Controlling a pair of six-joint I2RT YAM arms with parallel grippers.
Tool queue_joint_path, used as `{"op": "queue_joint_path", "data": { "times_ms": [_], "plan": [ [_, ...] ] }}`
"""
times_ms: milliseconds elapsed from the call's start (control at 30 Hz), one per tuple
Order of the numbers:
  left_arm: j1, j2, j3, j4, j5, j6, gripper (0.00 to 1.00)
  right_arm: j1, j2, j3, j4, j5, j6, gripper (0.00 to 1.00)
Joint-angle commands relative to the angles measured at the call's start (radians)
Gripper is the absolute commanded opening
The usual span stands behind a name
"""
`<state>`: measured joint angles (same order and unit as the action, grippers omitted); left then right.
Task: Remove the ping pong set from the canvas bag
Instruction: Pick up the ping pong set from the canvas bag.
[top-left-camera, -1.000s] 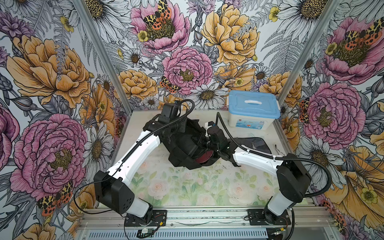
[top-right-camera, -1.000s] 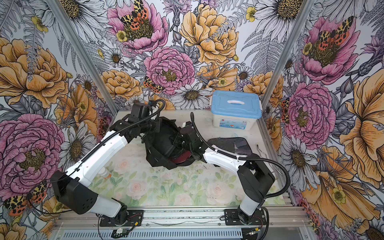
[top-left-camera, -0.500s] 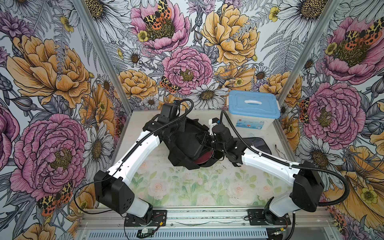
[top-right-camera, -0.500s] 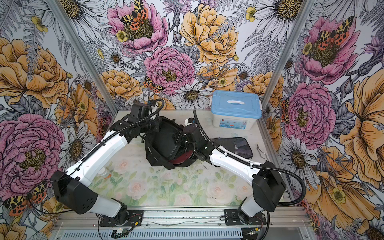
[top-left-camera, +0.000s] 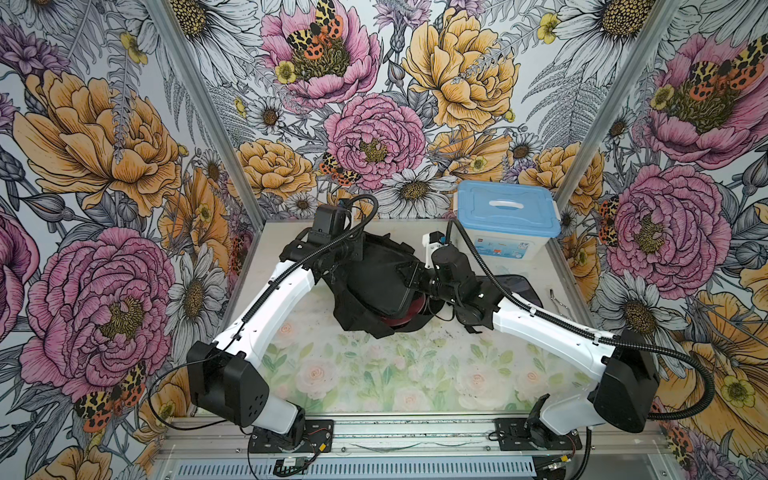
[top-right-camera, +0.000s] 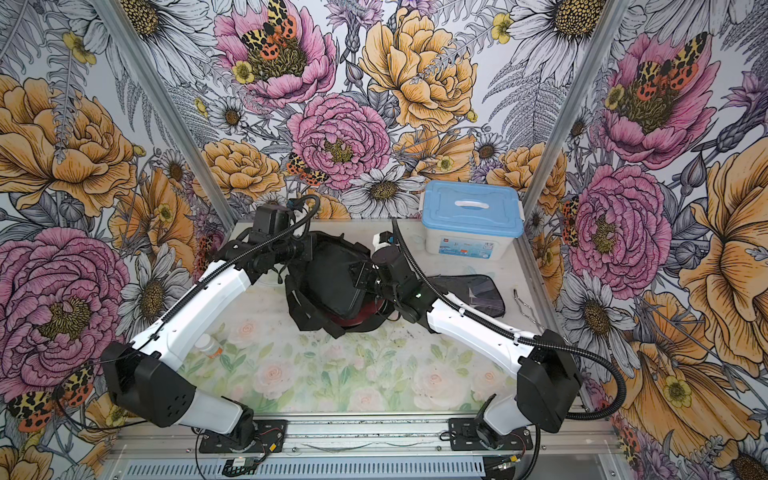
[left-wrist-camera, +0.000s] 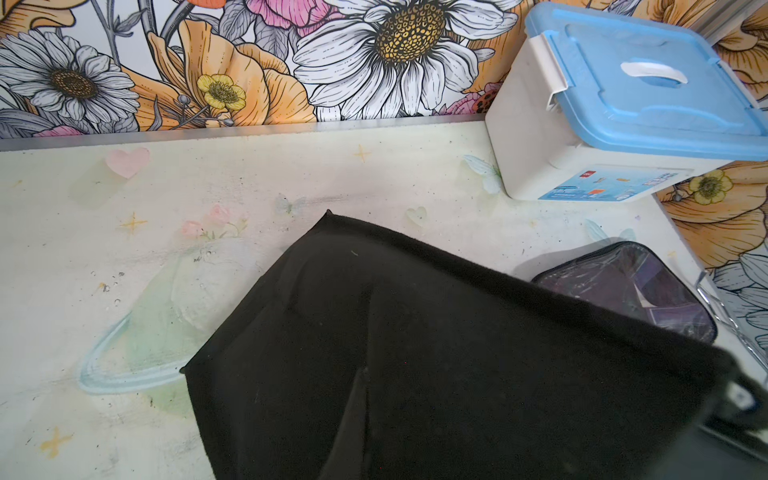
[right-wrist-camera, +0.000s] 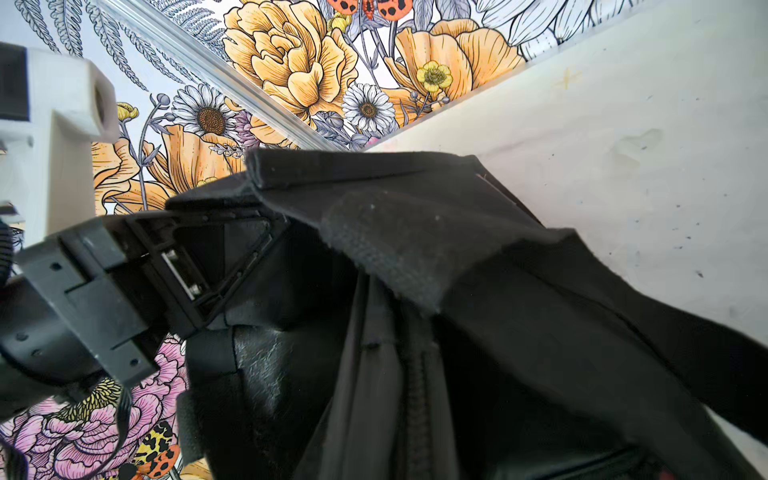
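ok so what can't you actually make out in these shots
- right gripper: fingertips buried in the canvas bag mouth in both top views; open or gripping, cannot tell.
- maroon cover: only a sliver shows under the bag, top views.
- dark pouch: cut off by the bag in the left wrist view; contents murky.
- left gripper: fingers outside the left wrist view.

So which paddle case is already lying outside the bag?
The dark see-through pouch, flat on the table in front of the blue-lidded box, outside the canvas bag; the maroon cover sits in the bag's mouth.
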<state>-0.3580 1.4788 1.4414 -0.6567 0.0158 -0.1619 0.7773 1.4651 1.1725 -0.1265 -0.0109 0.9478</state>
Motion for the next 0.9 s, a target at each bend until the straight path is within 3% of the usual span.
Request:
{"op": "queue_joint_path", "data": {
  "times_ms": [0,867],
  "plan": [
    [0.028,-0.034,-0.013,0.065,0.009,-0.020,0.00,-0.015,-0.063,0.052,0.081,0.035,-0.024,0.08],
    [0.152,-0.003,-0.038,0.071,0.011,-0.083,0.00,-0.060,-0.187,0.075,-0.002,0.037,-0.134,0.04]
  ]
}}
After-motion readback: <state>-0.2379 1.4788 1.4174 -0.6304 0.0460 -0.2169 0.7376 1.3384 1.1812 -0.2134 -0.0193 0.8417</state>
